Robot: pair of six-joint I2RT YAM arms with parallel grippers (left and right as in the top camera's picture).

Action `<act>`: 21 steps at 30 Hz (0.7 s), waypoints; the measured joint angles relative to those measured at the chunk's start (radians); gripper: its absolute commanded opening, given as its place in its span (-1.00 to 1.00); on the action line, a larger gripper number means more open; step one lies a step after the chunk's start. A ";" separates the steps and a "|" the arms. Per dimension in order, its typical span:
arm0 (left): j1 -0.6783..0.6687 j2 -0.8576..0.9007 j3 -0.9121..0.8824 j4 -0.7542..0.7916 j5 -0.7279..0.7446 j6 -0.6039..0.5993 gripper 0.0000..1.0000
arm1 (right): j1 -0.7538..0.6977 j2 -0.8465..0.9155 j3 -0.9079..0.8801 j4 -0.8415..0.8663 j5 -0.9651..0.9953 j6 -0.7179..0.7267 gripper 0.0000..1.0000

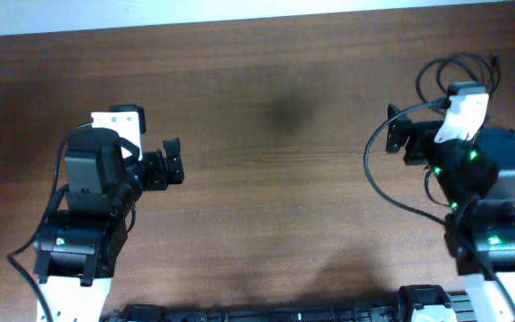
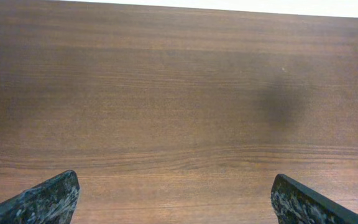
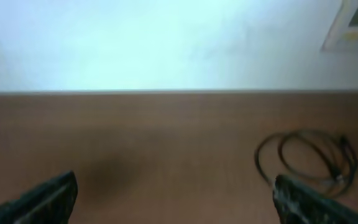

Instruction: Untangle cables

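Note:
The cables [image 1: 436, 64] are thin black cords lying in loose loops on the wooden table [image 1: 266, 206] at the far right, just behind my right arm. In the right wrist view the cables [image 3: 342, 148] show as blurred overlapping loops ahead and to the right, next to the right fingertip [image 3: 291, 193]. My right gripper [image 1: 402, 139] [image 3: 176, 196] is open, with only bare wood between its fingers. My left gripper [image 1: 170, 163] [image 2: 176, 199] is also open and empty over the left half of the table, far from the cables.
A dark smudge [image 1: 289, 112] [image 2: 281, 106] marks the wood near the middle back. A thicker black wire [image 1: 371, 170] curves out from the right arm. White wall [image 3: 166, 43] lies beyond the table's far edge. A black rail [image 1: 284, 313] runs along the front edge.

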 measured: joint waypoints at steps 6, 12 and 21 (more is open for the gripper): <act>0.000 0.000 0.000 0.000 0.000 0.000 0.98 | 0.000 -0.095 -0.266 0.314 0.003 0.000 0.98; 0.000 0.000 0.000 0.000 0.000 0.000 0.98 | 0.000 -0.205 -0.521 0.592 0.003 0.000 0.98; 0.000 0.000 0.000 0.000 0.000 0.000 0.98 | 0.000 -0.420 -0.745 0.726 0.003 0.000 0.99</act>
